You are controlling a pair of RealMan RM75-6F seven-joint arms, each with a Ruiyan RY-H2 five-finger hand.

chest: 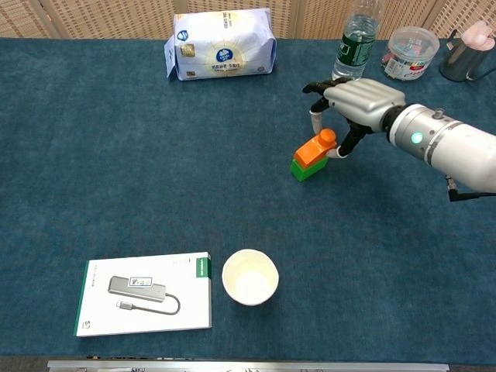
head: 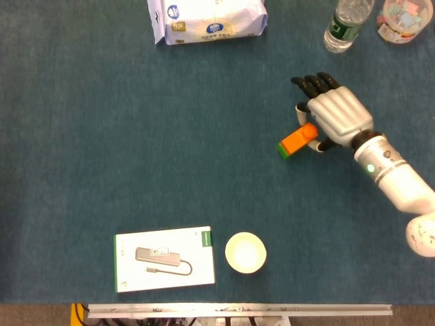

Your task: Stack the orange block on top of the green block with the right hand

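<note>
The right hand (chest: pixel 358 99) held the small orange plastic block (chest: pixel 315 149) between thumb and fingers, its back turned upward. That block sat on the green plastic block (chest: pixel 308 168), slightly tilted, toward the far right part of the blue cloth-covered table (chest: pixel 116 155). Only a green sliver (head: pixel 282 150) showed from the head view. The left hand was out of sight.

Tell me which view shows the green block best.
The chest view: the green block shows its front and side faces beneath the orange block, which the right hand holds. The head view shows only a green sliver at the orange block's edge.
</note>
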